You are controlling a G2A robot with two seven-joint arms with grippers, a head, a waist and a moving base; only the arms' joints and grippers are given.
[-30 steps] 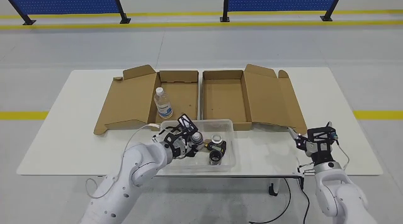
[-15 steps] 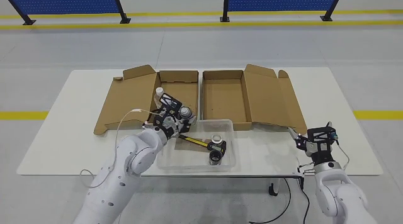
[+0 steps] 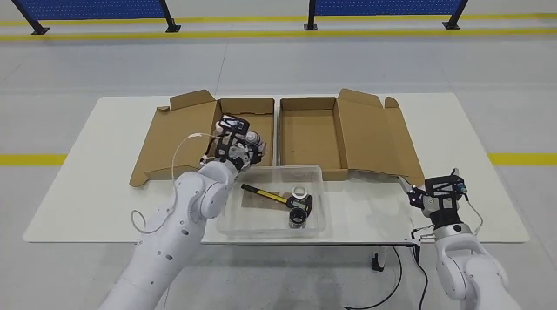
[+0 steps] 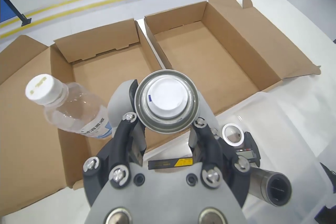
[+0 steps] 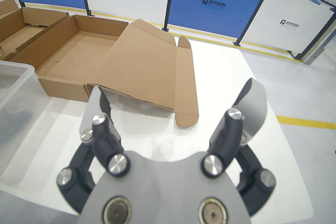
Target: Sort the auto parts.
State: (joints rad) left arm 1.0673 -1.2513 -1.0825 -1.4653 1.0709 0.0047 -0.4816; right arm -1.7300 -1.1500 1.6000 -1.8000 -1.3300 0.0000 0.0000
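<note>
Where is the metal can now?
Left wrist view: the left tool holds the metal can over the left cardboard box, beside the water bottle.

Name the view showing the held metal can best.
The left wrist view: the metal can sits close up, top and white cap clear, gripped by the left end effector. The top view shows it small, above a cardboard box.

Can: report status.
Left hand shut on can over left box. Right hand open, empty. Water bottle in that box, close beside.
</note>
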